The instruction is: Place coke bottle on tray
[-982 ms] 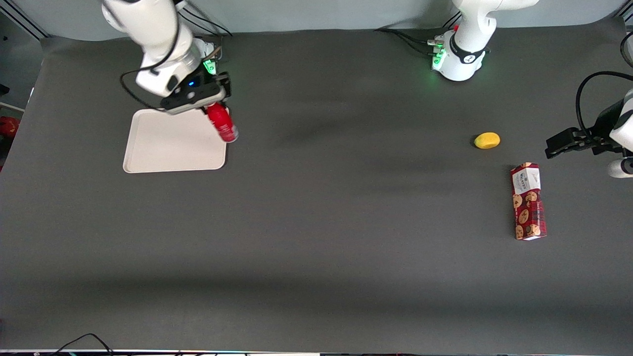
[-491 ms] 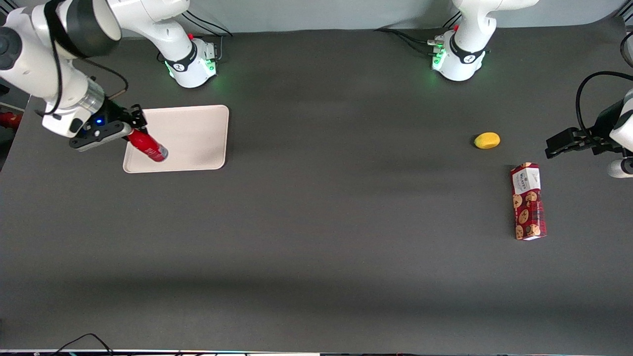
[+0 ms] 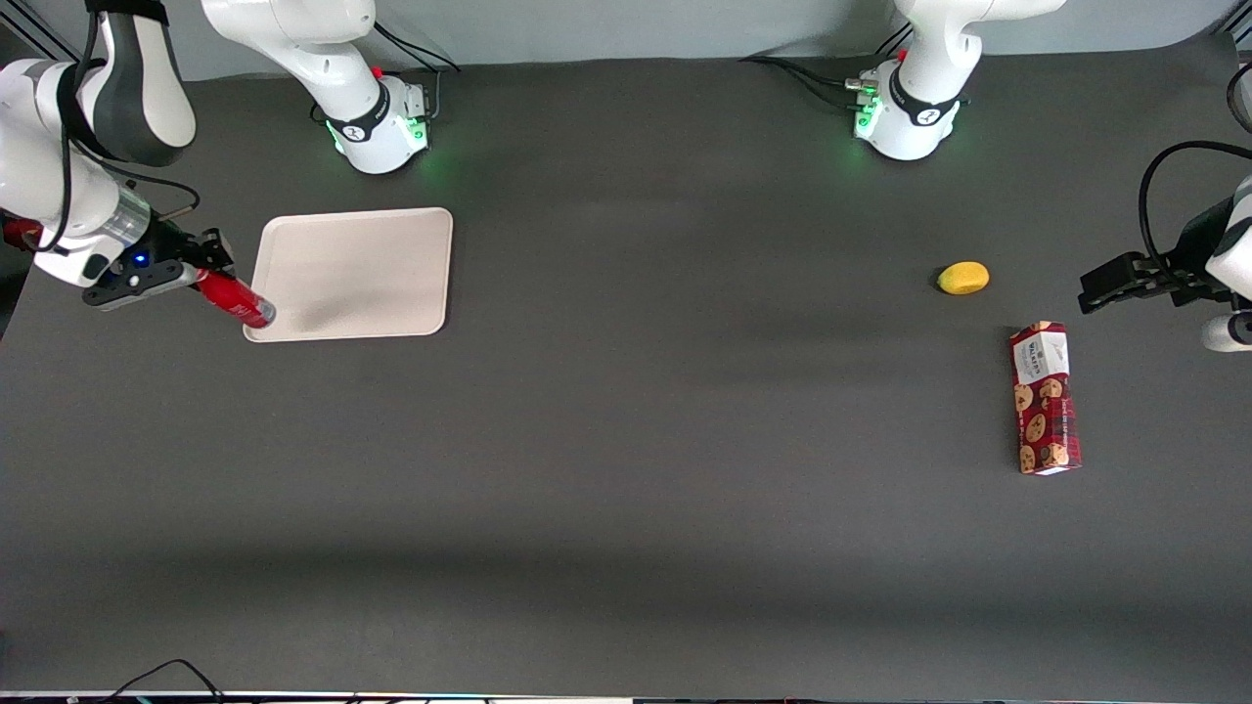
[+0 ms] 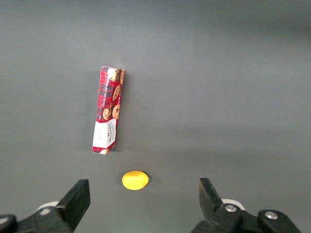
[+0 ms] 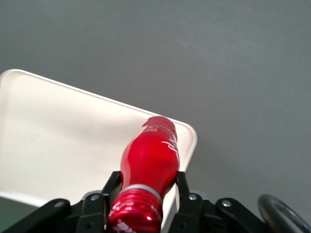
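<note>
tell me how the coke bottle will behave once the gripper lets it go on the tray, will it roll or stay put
The gripper clamps the coke bottle near its cap, nearly upright above the tray's corner. Its round, smooth body would probably roll if laid down. The low rim might stop it. Set upright, the slim shape looks tippy.

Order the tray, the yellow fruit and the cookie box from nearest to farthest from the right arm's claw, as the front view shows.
The claw holds the coke bottle at the working arm's end.
1. Tray: right beside the claw.
2. Yellow fruit: toward the parked arm's end.
3. Cookie box: farther that way, nearer the front camera than the fruit.
</note>
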Controlling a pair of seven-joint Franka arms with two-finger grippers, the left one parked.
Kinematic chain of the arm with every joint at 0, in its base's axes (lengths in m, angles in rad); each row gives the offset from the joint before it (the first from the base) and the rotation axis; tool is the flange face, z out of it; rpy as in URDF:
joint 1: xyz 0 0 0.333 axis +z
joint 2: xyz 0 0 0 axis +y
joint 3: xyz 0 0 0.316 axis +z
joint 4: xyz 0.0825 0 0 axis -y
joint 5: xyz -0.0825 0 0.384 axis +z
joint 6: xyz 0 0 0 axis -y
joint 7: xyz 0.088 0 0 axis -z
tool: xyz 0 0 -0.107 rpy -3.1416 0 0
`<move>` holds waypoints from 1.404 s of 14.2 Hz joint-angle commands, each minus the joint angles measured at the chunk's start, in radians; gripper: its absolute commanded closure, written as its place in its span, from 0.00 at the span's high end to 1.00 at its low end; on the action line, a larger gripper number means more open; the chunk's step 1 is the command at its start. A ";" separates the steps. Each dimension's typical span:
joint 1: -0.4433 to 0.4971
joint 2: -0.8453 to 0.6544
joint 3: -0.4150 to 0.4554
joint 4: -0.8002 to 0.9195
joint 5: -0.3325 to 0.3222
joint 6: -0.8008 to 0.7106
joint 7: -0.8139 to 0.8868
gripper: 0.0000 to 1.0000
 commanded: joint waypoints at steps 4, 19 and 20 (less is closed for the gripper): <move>-0.125 0.087 0.014 -0.020 0.022 0.081 -0.072 0.00; -0.169 0.136 0.014 -0.109 0.063 0.163 -0.026 0.00; -0.169 0.140 0.014 -0.107 0.065 0.160 -0.018 0.01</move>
